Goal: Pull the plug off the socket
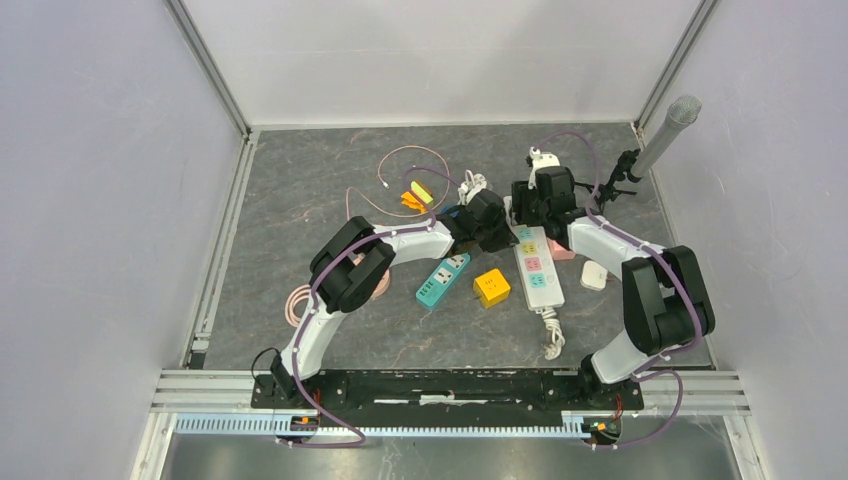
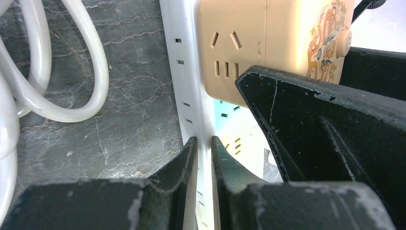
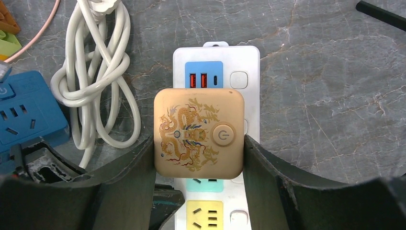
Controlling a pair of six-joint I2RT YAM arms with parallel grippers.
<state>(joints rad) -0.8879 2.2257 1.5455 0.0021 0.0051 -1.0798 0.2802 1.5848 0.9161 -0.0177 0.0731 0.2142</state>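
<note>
Your left jaws are clamped on the edge of the strip (image 2: 184, 72), pinning it to the desk (image 2: 134, 120). Your right jaws press both sides of the gold plug (image 3: 198, 132), which sits seated mid-strip, USB ports (image 3: 203, 80) just beyond. The grip looks made; next, I judge, comes a straight upward pull while the left holds the strip down
</note>
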